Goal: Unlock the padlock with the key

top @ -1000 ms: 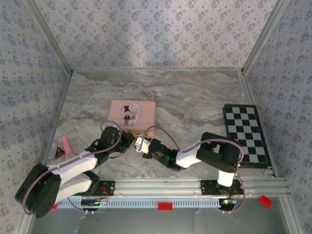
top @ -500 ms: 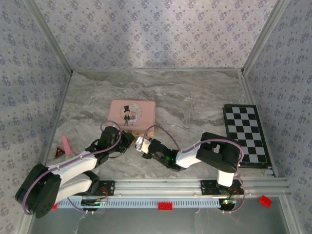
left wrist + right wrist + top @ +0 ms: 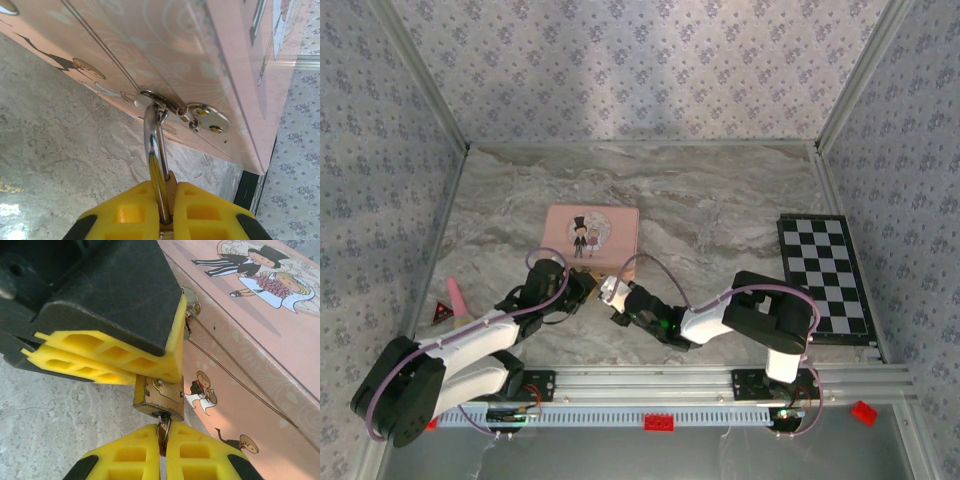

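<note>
- Read no legible words, numbers or brand marks anywhere in the scene.
- On the lid of the pink box (image 3: pixel 591 236), mid-table: only a drawn bride-and-groom couple, without lettering.
- On the box's near wall: smaller cartoon figures and pale swirls, likewise without text.
- At the near left of the table: a small red triangular sign (image 3: pixel 442 314), its dark mark too small to make out.
</note>
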You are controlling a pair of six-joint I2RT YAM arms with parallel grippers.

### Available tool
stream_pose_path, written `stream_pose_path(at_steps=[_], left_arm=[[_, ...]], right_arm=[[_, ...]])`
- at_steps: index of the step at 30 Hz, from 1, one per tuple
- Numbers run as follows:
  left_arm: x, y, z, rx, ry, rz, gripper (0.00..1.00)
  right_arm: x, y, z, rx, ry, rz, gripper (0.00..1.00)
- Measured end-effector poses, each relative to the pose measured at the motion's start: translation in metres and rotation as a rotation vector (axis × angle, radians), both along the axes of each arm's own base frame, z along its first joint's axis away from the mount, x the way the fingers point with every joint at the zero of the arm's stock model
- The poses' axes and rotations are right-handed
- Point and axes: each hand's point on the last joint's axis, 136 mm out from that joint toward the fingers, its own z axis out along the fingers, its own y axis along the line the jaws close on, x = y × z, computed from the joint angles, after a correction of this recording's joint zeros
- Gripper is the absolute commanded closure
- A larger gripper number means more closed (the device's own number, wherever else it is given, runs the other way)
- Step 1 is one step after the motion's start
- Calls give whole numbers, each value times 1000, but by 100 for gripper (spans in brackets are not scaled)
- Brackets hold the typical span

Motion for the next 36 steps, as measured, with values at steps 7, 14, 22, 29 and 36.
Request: stream_pose_path(at_steps=[7,14,22,29,36], left_arm=[[1,1,0,4,-4,7,100],[0,-1,-2,5,1,-1,100],[-1,-5,-6,15,1,-20,92],[-2,-4,-5,38,-20,-33,62],[-1,8,4,61,-50,-7,44]], right_arm=[[1,0,0,88,156,-42,94],[-3,-1,-1,237,418,-98,96],[-6,-3,-6,353,607,-149,100],[-11,-4,-7,395,649,-155,100],[-13,-7,-9,415,666,-164,100]])
